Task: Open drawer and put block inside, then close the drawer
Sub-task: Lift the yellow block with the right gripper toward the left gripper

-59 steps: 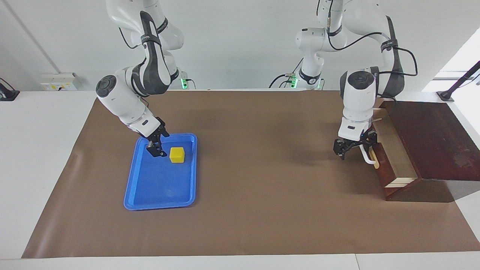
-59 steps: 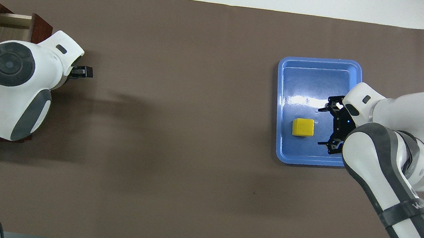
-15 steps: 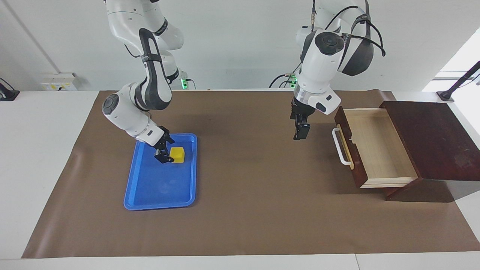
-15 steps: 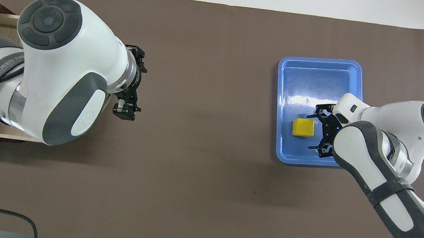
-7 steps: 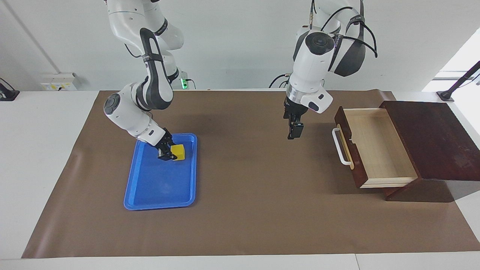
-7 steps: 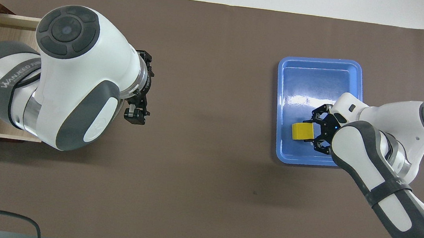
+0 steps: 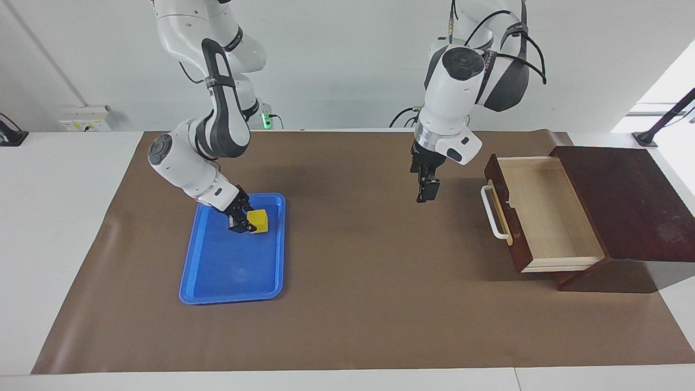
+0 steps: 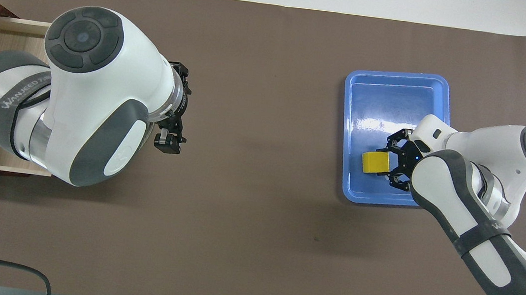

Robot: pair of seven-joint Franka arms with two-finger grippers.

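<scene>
Status: dark reddish-brown wooden drawer (image 7: 535, 214) with white bar handle (image 7: 493, 212) is pulled out of its dark wooden box (image 7: 624, 203) at the left arm's end of the surface; pale light-wood interior is exposed, nothing in it. Open step looks done.

Small bright yellow cube block (image 7: 259, 220) sits in the flat blue plastic tray (image 7: 217, 277), at the tray end nearer the robots, toward the right arm's end of the surface. Right pincer (image 7: 242, 221) has its fingers on either side of the block and appears to be pinching it. Block looks tilted in overhead (image 8: 374, 162), so probably just lifting; can't tell if it's clear of the tray floor.

Left pincer (image 7: 423, 195) waits in the air over the brown matte paper sheet (image 7: 369, 304) between tray and drawer. Its fingers are open.

Left to do: carry block to drawer, drop in, push shut.

Materials: tray glossy with raised rim and rounded corners; block crisp-edged, smooth; drawer front polished, handle a thin rounded bar.
</scene>
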